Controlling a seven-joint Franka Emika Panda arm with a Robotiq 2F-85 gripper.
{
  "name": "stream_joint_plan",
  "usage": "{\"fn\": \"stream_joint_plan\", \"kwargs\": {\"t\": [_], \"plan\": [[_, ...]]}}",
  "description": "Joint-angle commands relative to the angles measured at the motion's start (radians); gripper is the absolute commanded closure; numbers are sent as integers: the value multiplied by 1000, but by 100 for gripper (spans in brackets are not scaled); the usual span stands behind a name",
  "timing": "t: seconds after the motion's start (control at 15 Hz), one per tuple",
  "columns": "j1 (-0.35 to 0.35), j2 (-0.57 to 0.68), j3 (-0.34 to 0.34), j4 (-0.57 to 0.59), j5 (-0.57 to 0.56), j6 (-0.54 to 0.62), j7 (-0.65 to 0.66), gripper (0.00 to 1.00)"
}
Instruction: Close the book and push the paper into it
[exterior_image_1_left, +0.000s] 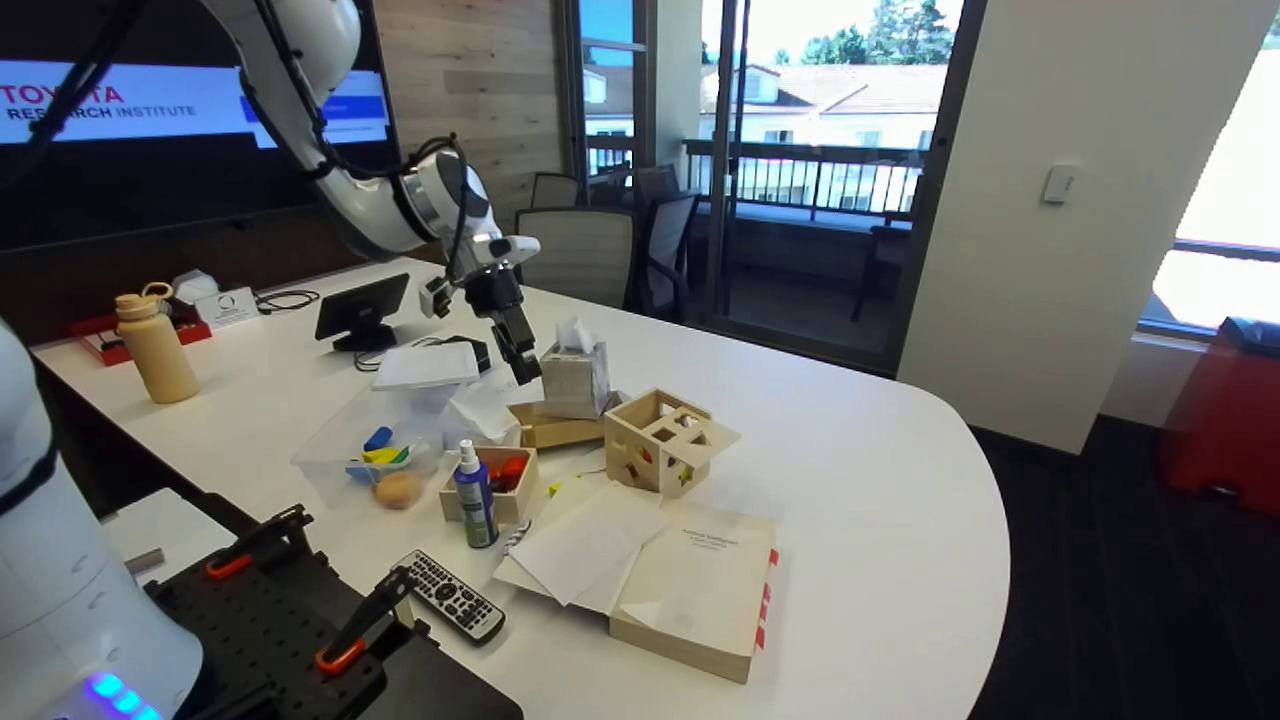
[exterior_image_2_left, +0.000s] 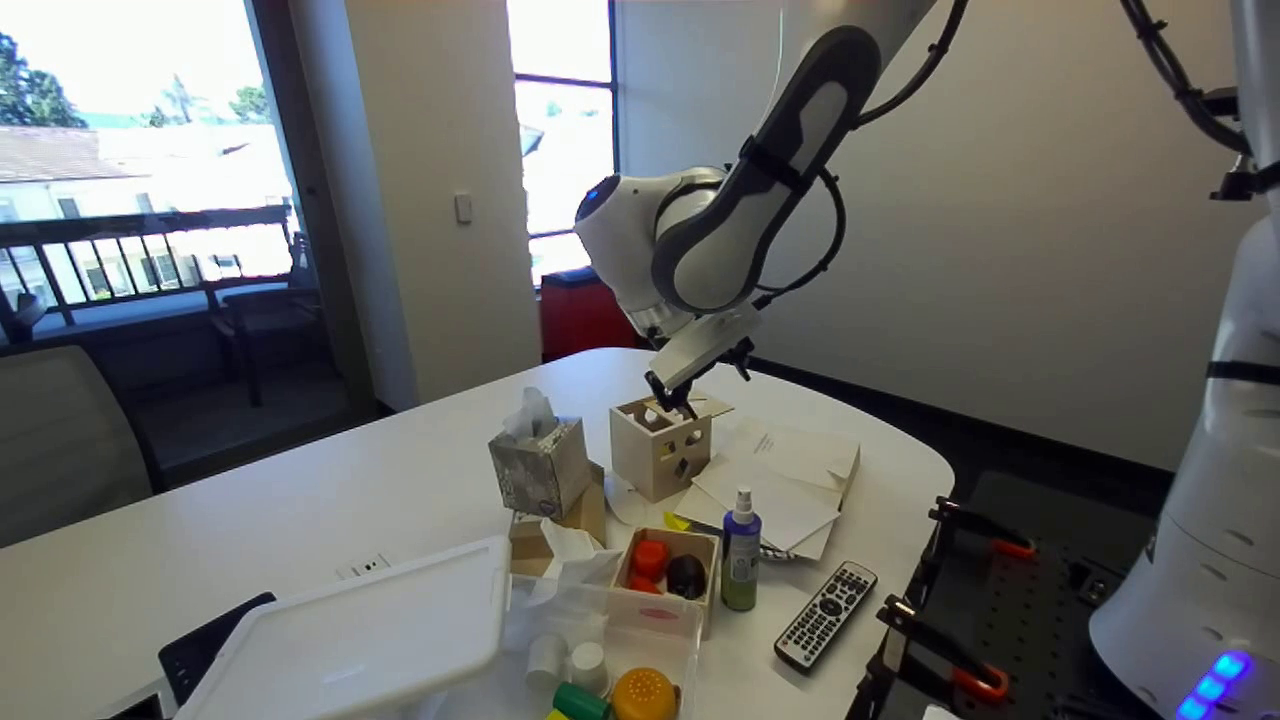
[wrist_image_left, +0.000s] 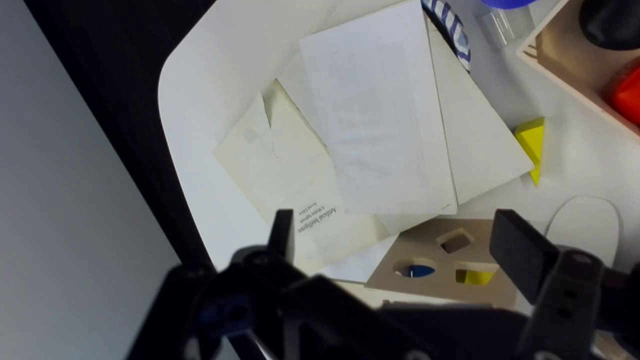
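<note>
A book (exterior_image_1_left: 705, 590) open on the table (exterior_image_1_left: 850, 450), a loose paper (wrist_image_left: 380, 120) across its cover (wrist_image_left: 482, 142), and the gripper (wrist_image_left: 392, 235) above with its fingers (wrist_image_left: 520, 252) wide apart.

In the wrist view the paper lies in the upper middle of the frame, overlapping the inner edge of the title page (wrist_image_left: 300, 185), printed "Artificial Intelligence"; that page is torn or folded at one corner, I cannot tell which. The wooden cube (wrist_image_left: 445, 265) shows between the fingers, at lower centre right. In an exterior view the book sits at lower centre, red tabs (exterior_image_1_left: 766, 598) along its right edge, the cover spread to the left. Left of it lies the remote (exterior_image_1_left: 450, 597); the spray bottle (exterior_image_1_left: 475, 500) stands upright just above that, and the tissue box (exterior_image_1_left: 575, 380) is near the centre of the frame.
</note>
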Motion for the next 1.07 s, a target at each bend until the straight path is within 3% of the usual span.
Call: {"fn": "stream_joint_plan", "kwargs": {"t": [0.0,0.53,1.0], "plan": [[1,70,-42,5,40,47,-16,0],[-5,224,-106,28,189,229,-169,0],[30,282,-163,55,267,240,-250,0]]}}
